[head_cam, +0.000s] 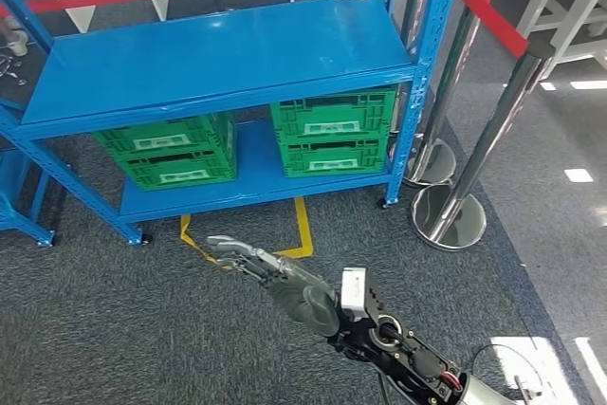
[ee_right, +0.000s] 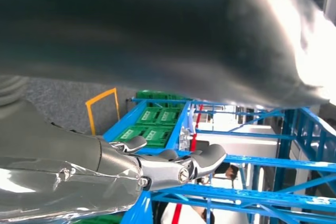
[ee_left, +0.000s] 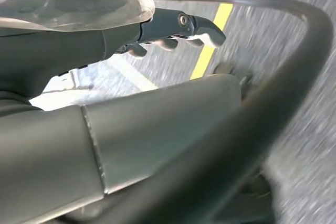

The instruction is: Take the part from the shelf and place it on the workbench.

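Crates [head_cam: 331,130] sit on shelf's [head_cam: 214,54] lower level; likely rigid, light plastic, grab by rim. Right hand [head_cam: 247,258] empty, fingers extended; left hand [ee_left: 174,27] empty too.

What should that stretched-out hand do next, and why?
Probably reach further toward the blue shelf. The right hand holds nothing, fingers extended, over the carpet short of the shelf, and the green crates on the lower level are beyond it.

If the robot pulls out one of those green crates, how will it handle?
The green crate looks like stiff ribbed plastic, so it probably won't flex. It sits flat on the lower shelf, so it should slide, not tip. Its weight can't be judged; contents are hidden.
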